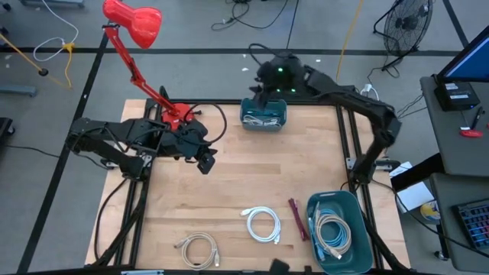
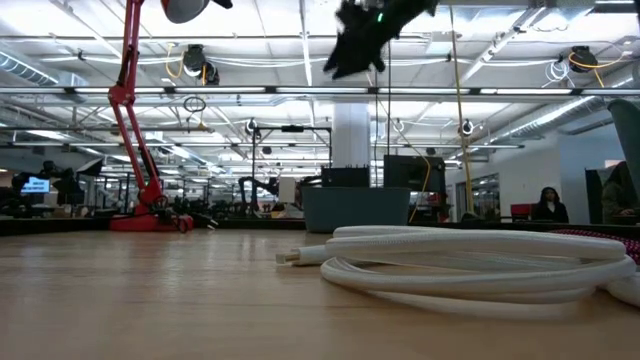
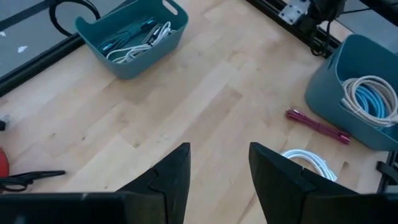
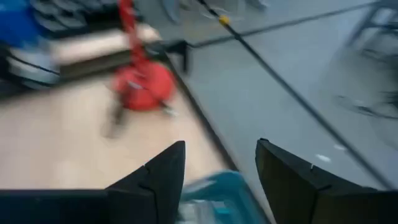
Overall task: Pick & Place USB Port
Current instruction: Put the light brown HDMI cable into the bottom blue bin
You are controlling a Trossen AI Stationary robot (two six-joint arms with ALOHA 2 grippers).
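A: Where is the right gripper (image 1: 263, 98)?

B: Above the far teal bin (image 1: 263, 114) at the back edge of the table (image 1: 229, 183). In its own wrist view the two fingers (image 4: 155, 177) stand spread with nothing between them, and a teal rim shows just below the gap.

A: So a cable has gone in?

B: That's my reading, not something I can see happen. The left wrist view shows that bin (image 3: 134, 40) holding a tangle of white and blue cables. Empty, parted fingers over it suit a drop, and hanging clear of the rim gives the arm room to swing away without snagging.

A: And the left gripper (image 1: 205, 162)?

B: It waits over the left middle of the table beside the red lamp's base (image 1: 174, 114), fingers (image 3: 171, 177) apart and empty. Parked there, it leaves the front row clear for the other arm.

A: What is left to pick?

B: Along the front edge: a white coiled cable (image 1: 262, 224), a beige coiled cable (image 1: 197, 249) to its left, and a thin magenta cable (image 1: 296, 219) just beside the near teal bin (image 1: 359, 210), which itself holds a blue and a beige coil. They lie apart from one another, so each can be taken singly.

A: Which is the USB one?

B: I can't read the connectors; the plugs are too small. The white coil looks the easiest reach.
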